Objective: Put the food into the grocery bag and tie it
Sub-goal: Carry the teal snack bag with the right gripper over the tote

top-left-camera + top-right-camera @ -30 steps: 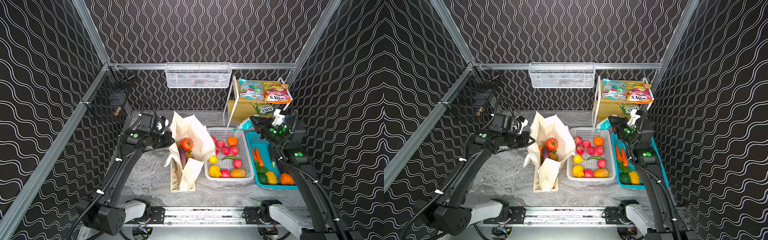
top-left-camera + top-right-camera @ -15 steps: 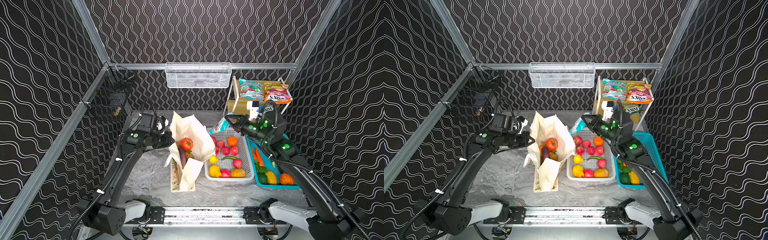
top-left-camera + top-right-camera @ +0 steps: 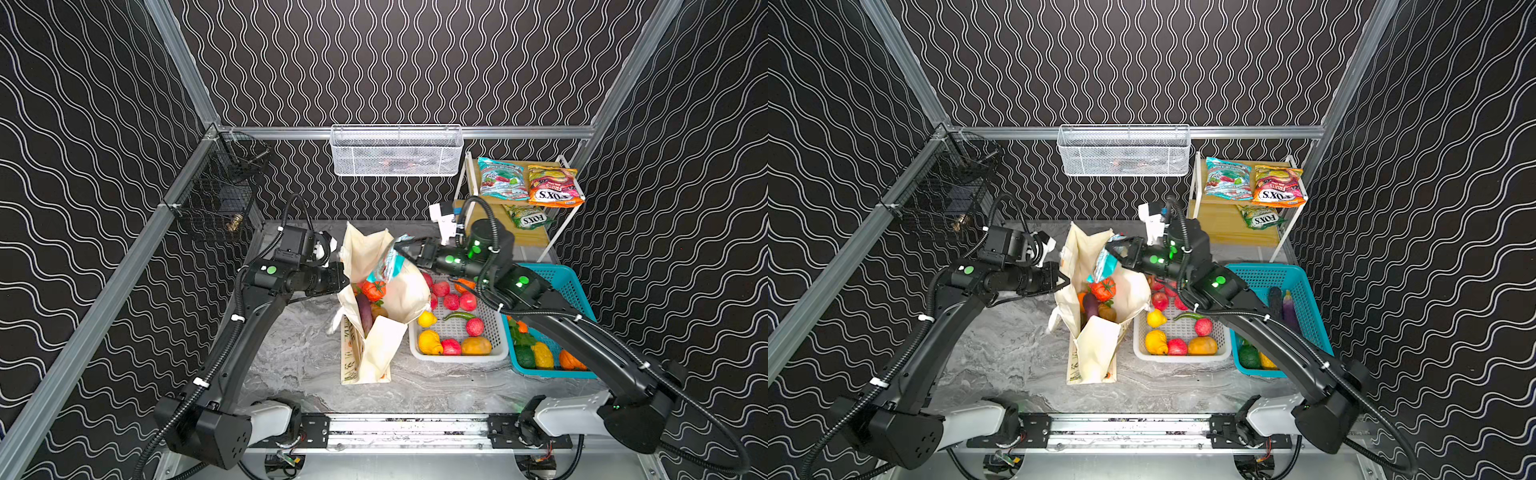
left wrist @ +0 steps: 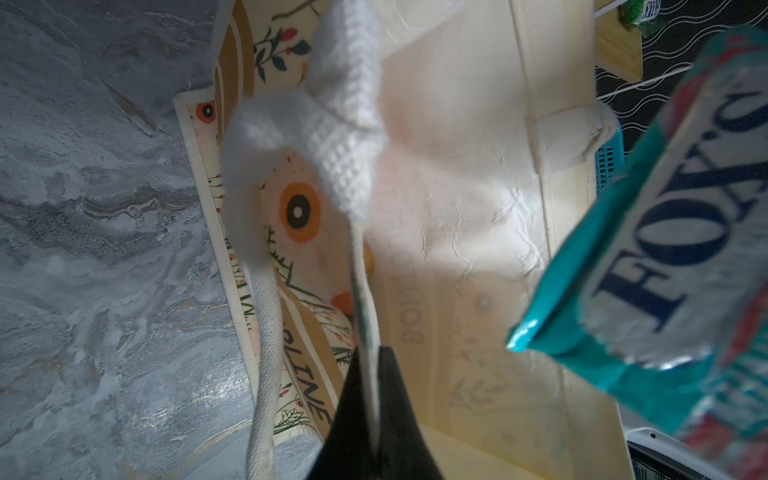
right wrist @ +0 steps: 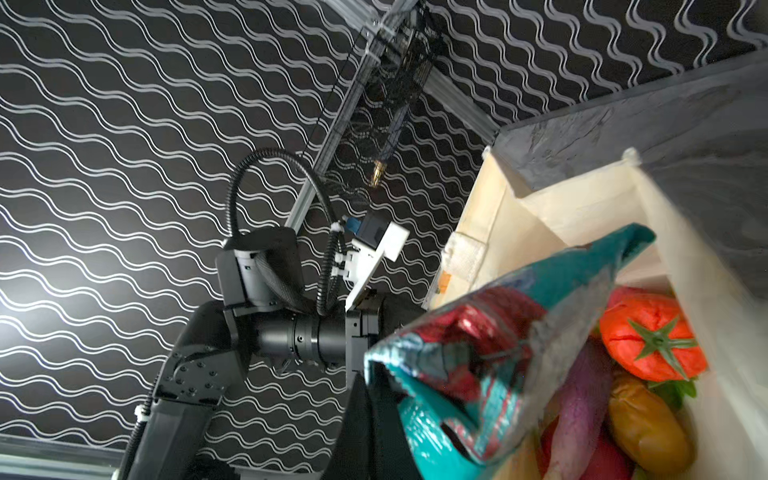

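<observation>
The cream grocery bag (image 3: 374, 353) (image 3: 1096, 353) stands open mid-table, and a red tomato (image 3: 372, 289) and a purple eggplant (image 3: 365, 313) lie inside. My left gripper (image 3: 343, 278) (image 4: 370, 361) is shut on the bag's left rim, holding that wall up; a white strap handle (image 4: 345, 124) droops just beyond it. My right gripper (image 3: 401, 251) (image 5: 395, 399) is shut on one end of a teal candy packet (image 3: 386, 262) (image 5: 498, 332). The packet hangs over the bag's mouth, above the tomato (image 5: 652, 340), and it shows in the left wrist view too (image 4: 665, 249).
A white perforated basket (image 3: 498, 353) of toy fruit sits right of the bag, with a teal basket (image 3: 557, 274) beyond it under my right arm. A back-right shelf holds an orange FOX'S packet (image 3: 552, 187), a teal packet (image 3: 500, 178) and a green one (image 3: 528, 218). A wire basket (image 3: 397, 151) hangs on the back wall.
My right arm has swung left from over the teal basket, carrying the teal packet to above the bag's mouth. The left arm and the bag have stayed put.
</observation>
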Available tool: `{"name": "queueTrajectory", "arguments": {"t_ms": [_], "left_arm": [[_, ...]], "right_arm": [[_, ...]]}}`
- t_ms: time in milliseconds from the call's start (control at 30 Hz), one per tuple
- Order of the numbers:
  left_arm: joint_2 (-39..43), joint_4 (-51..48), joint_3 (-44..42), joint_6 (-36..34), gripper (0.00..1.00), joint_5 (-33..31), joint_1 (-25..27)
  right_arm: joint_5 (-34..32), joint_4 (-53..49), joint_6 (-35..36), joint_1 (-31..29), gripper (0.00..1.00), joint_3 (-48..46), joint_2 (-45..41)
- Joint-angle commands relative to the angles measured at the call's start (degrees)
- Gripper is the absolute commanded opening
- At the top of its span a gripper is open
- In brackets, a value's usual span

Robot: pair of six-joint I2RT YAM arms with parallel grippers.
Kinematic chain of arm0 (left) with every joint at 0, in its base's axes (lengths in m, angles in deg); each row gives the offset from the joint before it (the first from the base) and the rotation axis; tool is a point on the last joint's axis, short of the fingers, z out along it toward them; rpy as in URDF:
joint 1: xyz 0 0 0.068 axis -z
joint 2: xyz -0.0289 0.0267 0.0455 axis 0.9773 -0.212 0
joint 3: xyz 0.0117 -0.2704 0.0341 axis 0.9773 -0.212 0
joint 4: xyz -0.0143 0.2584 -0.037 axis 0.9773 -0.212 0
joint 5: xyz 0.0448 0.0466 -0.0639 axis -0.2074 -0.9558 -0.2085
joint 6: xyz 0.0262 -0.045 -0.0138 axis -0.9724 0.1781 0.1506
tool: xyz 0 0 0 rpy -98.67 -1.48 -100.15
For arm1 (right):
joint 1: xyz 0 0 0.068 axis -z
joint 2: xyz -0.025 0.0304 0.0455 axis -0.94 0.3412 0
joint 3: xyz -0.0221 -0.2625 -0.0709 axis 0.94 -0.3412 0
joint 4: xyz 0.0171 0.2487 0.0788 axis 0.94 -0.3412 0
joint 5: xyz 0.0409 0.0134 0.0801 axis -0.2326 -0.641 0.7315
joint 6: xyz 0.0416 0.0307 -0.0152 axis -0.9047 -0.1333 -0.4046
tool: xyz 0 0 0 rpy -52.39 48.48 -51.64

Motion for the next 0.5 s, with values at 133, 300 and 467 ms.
{"name": "queueTrajectory", "arguments": {"t_ms": [133,300,467], "left_arm": [[0.35,-0.75,0.77,-0.45,0.00,0.12,-0.02],[0.60,-0.79,0.86,-0.60,0.00,0.14,-0.03],[0.66,-0.82,0.96,-0.60,0.00,0.25,-0.02]], "right_arm": [[0.66,0.51,3.04,-3.11,0.00,2.10,8.29],[2.57,-0.22,4.34,-3.17,0.00,1.66,12.40],[4.71,-2.12,5.55,-3.30,0.00,2.81,17.39]]}}
